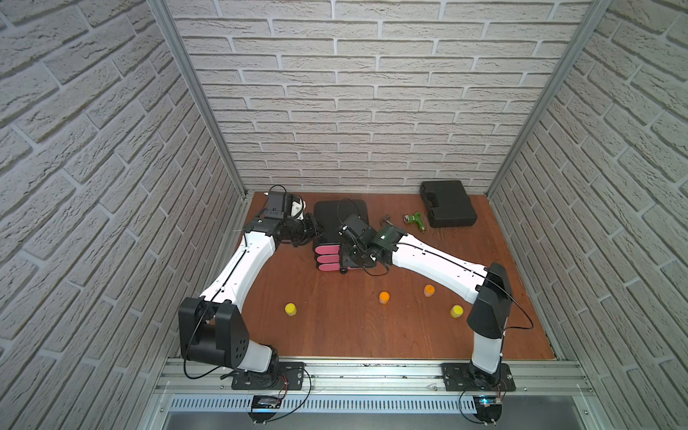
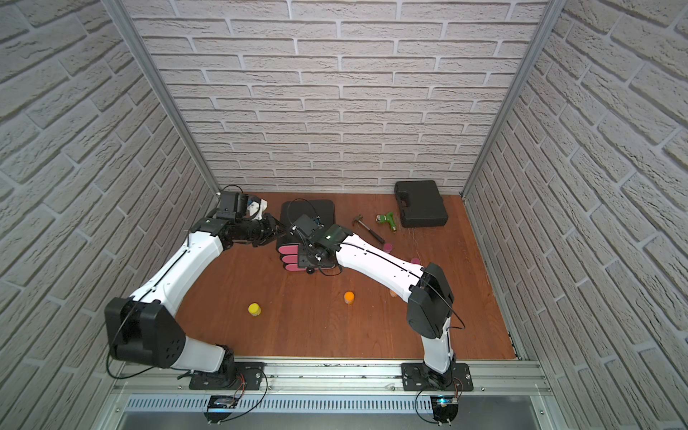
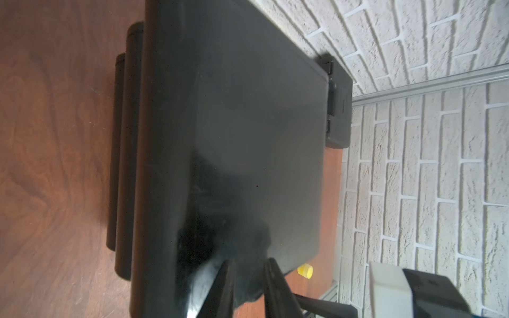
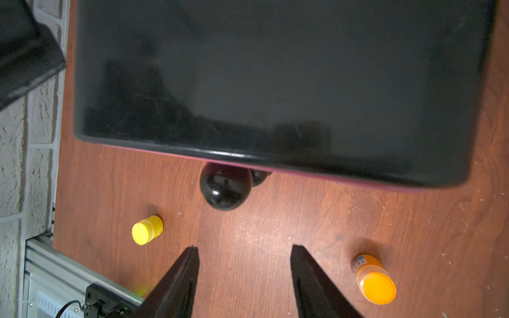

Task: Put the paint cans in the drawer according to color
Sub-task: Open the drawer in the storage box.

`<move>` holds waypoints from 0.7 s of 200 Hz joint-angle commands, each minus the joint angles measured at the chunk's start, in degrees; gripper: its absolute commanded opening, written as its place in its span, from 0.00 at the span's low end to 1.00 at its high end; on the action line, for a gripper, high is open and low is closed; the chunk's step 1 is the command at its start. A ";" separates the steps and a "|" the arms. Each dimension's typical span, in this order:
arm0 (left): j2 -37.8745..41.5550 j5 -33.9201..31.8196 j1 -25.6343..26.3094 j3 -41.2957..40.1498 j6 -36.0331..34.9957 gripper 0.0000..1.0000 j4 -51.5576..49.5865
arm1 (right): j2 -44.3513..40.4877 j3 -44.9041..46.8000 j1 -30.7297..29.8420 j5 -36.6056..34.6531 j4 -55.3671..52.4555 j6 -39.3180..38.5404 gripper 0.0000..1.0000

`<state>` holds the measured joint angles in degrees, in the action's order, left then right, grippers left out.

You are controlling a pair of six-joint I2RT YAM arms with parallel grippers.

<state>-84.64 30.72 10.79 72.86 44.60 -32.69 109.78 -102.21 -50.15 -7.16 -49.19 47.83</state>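
Count on the bench (image 1: 335, 327): six paint cans, with two yellow cans (image 1: 290, 309) (image 1: 456, 311) and two orange cans (image 1: 384, 297) (image 1: 429, 290) on the front half and two pink cans (image 2: 388, 246) (image 2: 415, 260) right of middle. There is one drawer chest (image 1: 335, 212) with three pink fronts (image 1: 329, 257), near the back edge. One orange can's small label (image 4: 360, 260) is unreadable. My left gripper (image 3: 249, 261) is nearly shut and empty above the chest's top edge; my right gripper (image 4: 244, 247) has its fingers spread and empty, facing a black knob (image 4: 225, 185).

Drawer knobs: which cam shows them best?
Right wrist: the nearest knob sits sharp mid-frame, ahead of the open right pincer, a second knob peeking behind. In both top views the right arm covers most of the drawer fronts; only one knob shows. Left wrist shows just the drawer's black shell.
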 commanded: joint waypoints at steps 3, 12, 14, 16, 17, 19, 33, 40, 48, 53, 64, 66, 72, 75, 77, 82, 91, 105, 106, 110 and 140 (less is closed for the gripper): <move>-1.60 1.00 0.46 1.01 -2.08 0.23 1.66 | 0.81 -1.80 -0.39 -0.53 3.96 0.69 0.61; -1.90 0.53 0.46 0.65 -2.54 0.23 1.43 | 1.60 -2.18 -0.38 -0.47 4.23 0.81 0.61; -2.01 0.51 0.49 0.63 -2.44 0.23 1.41 | 1.70 -2.26 -0.39 -0.44 4.20 0.85 0.61; -2.04 0.37 0.47 0.55 -2.73 0.23 1.36 | 1.85 -2.30 -0.34 -0.41 4.32 0.85 0.61; -2.03 0.37 0.47 0.54 -2.75 0.23 1.29 | 1.94 -2.34 -0.36 -0.36 4.34 0.86 0.61; -2.07 0.28 0.42 0.53 -2.98 0.23 1.20 | 2.04 -2.43 -0.38 -0.32 4.47 0.86 0.61; -2.18 -0.17 0.46 -0.12 -3.71 0.23 0.83 | 2.46 -2.48 -0.38 -0.44 5.76 0.77 0.61; -2.19 -0.35 0.46 -0.47 -3.97 0.23 0.64 | 2.54 -2.46 -0.39 -0.90 6.10 0.90 0.61; -2.28 -0.51 0.46 -0.83 -4.30 0.23 0.31 | 2.63 -2.46 -0.34 -1.33 6.58 1.03 0.61; -2.28 -0.70 0.46 -1.10 -4.43 0.23 0.18 | 2.68 -2.48 -0.38 -1.44 7.23 0.88 0.61; -2.12 -1.03 0.46 -1.53 -4.63 0.23 0.02 | 2.96 -2.59 -0.39 -1.49 8.29 0.52 0.60; -2.11 -1.15 0.55 -1.61 -4.66 0.23 -0.04 | 3.02 -2.67 -0.34 -1.49 8.40 0.51 0.60; -1.91 -1.26 0.46 -1.86 -4.87 0.23 -0.09 | 3.14 -3.00 -0.38 -1.44 8.48 0.42 0.60; -1.85 -1.35 0.46 -1.92 -4.94 0.23 -0.06 | 3.16 -3.21 -0.39 -1.35 8.30 0.42 0.60; -1.91 -1.38 0.46 -1.93 -4.99 0.23 -0.07 | 3.16 -3.42 -0.39 -1.39 8.12 0.42 0.60; -1.91 -1.41 0.46 -2.02 -5.02 0.23 -0.09 | 4.94 -3.85 -0.38 -1.44 7.50 0.57 0.60; -2.02 -1.41 0.46 -2.10 -5.16 0.23 -0.17 | 5.53 -4.23 -0.38 -1.75 6.92 0.76 0.59; -2.28 -1.45 0.50 -2.13 -5.23 0.23 -0.29 | 5.80 -3.96 -0.39 -2.04 7.06 0.86 0.58; -2.24 -1.45 0.48 -2.12 -5.27 0.23 -0.33 | 5.80 -3.92 -0.39 -2.06 7.03 0.86 0.58; -2.24 -1.45 0.46 -2.17 -5.31 0.23 -0.33 | 5.87 -3.74 -0.39 -2.37 7.14 0.93 0.58; -2.61 -2.00 0.46 -2.38 -6.03 0.23 -1.12 | 5.28 -3.17 -0.34 -4.07 7.15 1.14 0.52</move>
<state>-85.91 31.27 11.00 72.66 40.42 -30.61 115.59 -105.08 -50.17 -8.80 -43.24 48.25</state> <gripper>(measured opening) 0.227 0.552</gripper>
